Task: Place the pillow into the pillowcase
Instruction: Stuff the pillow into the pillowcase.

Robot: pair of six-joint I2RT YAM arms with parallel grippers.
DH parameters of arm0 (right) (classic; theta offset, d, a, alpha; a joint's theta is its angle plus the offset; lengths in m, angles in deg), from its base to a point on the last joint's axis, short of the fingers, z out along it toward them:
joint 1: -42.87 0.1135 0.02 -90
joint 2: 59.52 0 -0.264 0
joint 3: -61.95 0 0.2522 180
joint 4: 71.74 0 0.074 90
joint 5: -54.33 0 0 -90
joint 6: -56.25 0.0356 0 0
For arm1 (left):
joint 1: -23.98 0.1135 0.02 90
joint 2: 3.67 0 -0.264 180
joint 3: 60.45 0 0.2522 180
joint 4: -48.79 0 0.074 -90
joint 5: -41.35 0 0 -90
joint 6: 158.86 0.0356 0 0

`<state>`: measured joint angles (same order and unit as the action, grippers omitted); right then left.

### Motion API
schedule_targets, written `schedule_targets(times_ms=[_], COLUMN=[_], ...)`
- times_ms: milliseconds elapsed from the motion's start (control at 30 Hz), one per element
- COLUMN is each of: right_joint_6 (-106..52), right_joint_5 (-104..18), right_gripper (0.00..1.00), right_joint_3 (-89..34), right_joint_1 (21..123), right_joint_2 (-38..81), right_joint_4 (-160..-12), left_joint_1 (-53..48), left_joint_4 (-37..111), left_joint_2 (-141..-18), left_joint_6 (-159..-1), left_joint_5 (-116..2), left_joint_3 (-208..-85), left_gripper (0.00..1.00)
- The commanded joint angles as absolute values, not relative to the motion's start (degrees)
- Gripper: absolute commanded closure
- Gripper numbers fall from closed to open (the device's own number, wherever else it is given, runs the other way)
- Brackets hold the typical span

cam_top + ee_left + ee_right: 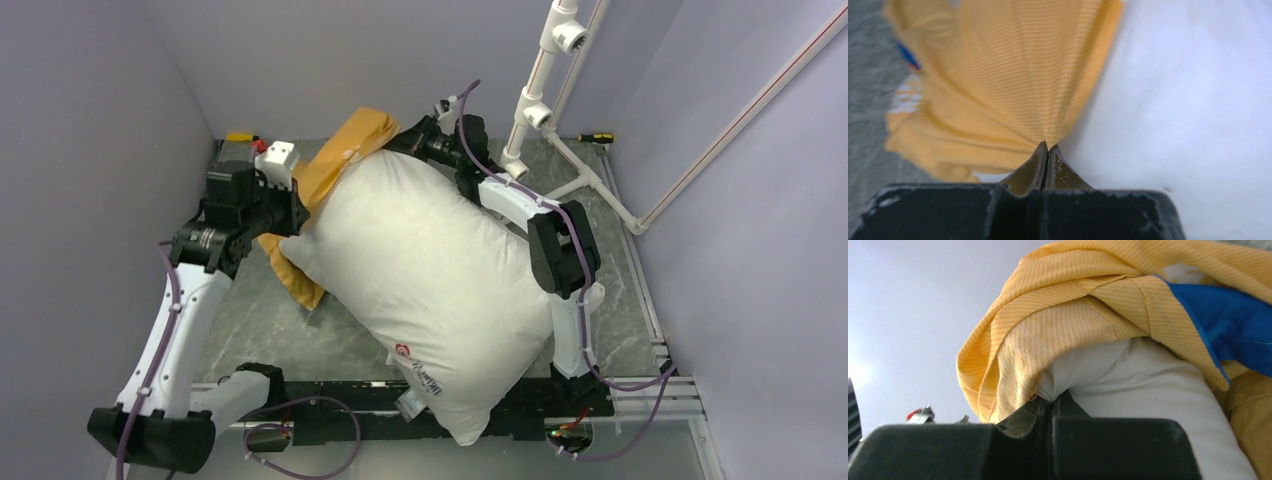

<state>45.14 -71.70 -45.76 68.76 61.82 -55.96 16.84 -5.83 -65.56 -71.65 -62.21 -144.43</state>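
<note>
The soft, light pillow (440,270) lay mid-table, its 11 o'clock end just inside the limp pillowcase (335,165). The left gripper (1048,147) and right gripper (1052,399) each pinched its hem, likely the best hold.

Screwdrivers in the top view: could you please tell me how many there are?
2. The left screwdriver lies by the far-left wall; the right screwdriver lies far right, beside the white pipe frame. The pillow may hide more.

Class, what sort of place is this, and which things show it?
Probably a robot lab work cell: plain walls box in a grey table, the left arm and right arm are bolted at its near edge, beside a white pipe frame.
</note>
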Motion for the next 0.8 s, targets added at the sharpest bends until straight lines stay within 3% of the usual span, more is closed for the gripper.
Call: schedule_targets(times_ms=[0, 267, 433, 500, 633, 667, 700, 767], right_joint_6=[46.8, 43.8, 35.9, 27.5, 11.6, 8.3, 5.9, 3.5], right_joint_5=[-67.0, -63.7, -63.9, -64.4, -62.3, -60.5, -58.5, -55.8], right_gripper=[1.00, 1.00, 0.97, 0.69, 0.28, 0.07, 0.01, 0.00], right_joint_3=[-52.3, -50.1, -48.3, -49.4, -51.8, -51.2, -49.9, -46.2], right_joint_1=[63.2, 63.6, 64.2, 64.6, 66.5, 67.2, 67.8, 68.6], right_joint_2=[61.3, 59.3, 56.1, 54.2, 50.4, 48.0, 46.0, 41.9], right_joint_4=[-48.4, -50.0, -59.9, -67.8, -84.2, -87.8, -89.7, -92.1], left_joint_1=[8.6, 0.7, 0.6, 0.6, 0.7, 0.7, 0.7, 0.7], left_joint_4=[-9.3, -7.7, -7.7, -5.7, -2.5, -1.5, -0.8, 0.2], left_joint_2=[-61.8, -68.7, -67.6, -66.2, -64.9, -65.1, -65.4, -66.4], left_joint_6=[-78.6, -84.1, -90.2, -93.0, -99.5, -100.7, -101.7, -103.4], left_joint_5=[-66.7, -73.4, -62.4, -60.5, -55.8, -55.0, -54.2, -52.8], left_joint_3=[-147.4, -155.6, -147.9, -144.1, -138.7, -137.8, -137.2, -136.7], left_gripper=[1.00, 1.00, 1.00, 1.00, 1.00, 1.00, 1.00, 1.00])
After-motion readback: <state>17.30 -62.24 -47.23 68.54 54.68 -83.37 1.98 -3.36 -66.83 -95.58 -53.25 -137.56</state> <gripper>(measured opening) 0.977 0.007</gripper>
